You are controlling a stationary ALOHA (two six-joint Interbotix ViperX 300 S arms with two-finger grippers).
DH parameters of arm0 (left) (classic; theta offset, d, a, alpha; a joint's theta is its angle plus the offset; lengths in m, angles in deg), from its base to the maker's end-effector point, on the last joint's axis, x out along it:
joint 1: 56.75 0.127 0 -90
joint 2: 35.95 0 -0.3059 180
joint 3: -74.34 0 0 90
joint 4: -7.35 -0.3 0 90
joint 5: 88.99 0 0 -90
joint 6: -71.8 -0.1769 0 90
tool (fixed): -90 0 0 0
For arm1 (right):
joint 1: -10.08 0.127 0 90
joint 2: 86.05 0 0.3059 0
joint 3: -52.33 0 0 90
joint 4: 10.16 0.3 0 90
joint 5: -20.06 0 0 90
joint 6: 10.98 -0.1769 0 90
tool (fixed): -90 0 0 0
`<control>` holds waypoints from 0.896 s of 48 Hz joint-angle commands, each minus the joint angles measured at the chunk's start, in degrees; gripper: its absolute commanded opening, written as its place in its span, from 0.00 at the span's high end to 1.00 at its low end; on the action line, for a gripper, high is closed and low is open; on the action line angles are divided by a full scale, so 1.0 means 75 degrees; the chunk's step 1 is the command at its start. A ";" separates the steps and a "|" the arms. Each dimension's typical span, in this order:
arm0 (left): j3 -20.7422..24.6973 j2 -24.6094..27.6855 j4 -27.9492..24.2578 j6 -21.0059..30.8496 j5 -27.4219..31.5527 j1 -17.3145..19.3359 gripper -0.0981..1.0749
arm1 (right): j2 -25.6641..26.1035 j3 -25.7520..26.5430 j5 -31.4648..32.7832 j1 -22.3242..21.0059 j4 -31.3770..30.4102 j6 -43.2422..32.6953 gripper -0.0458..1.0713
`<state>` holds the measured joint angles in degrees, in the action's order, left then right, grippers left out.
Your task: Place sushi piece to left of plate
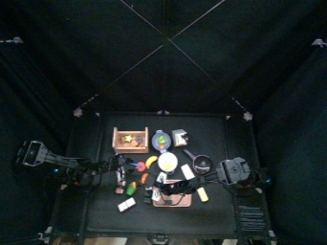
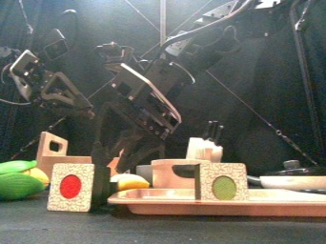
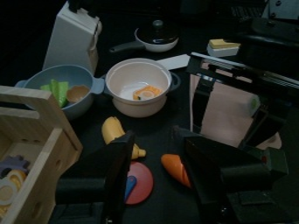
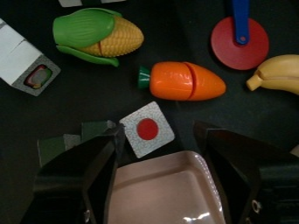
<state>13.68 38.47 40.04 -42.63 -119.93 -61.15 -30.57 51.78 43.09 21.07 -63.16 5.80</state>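
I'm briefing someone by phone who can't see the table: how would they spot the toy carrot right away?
Start at the pink tray in the right wrist view, with a toy sushi piece with a red dot on its white end beside its rim. Just beyond that sushi piece lies the carrot, between the corn cob and the yellow banana. It is the only orange piece there, stubby, with a small green stem end.

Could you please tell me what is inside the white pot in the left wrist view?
The white pot holds a small orange-yellow piece, which I cannot identify. Its wall hides part of the bottom.
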 commanded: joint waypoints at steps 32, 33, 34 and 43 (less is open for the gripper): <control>0.0082 -0.0012 0.0000 -0.0012 -0.0023 0.0000 0.23 | 0.0270 0.0129 0.0270 -0.0047 -0.0023 0.0000 0.09; 0.0082 0.0000 0.0012 -0.0012 -0.0023 0.0000 0.23 | 0.0270 0.0129 0.0281 -0.0047 -0.0023 0.0000 0.09; 0.0082 0.0000 0.0000 -0.0012 -0.0023 0.0000 0.23 | 0.0270 0.0117 0.0281 -0.0047 -0.0012 0.0000 0.09; 0.0094 -0.0012 0.0000 -0.0012 -0.0023 0.0000 0.23 | 0.0410 -0.0023 0.0492 -0.0023 0.0035 0.0000 0.09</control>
<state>13.68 38.47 40.04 -42.63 -119.93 -61.15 -30.57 51.43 46.43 21.07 -62.98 5.72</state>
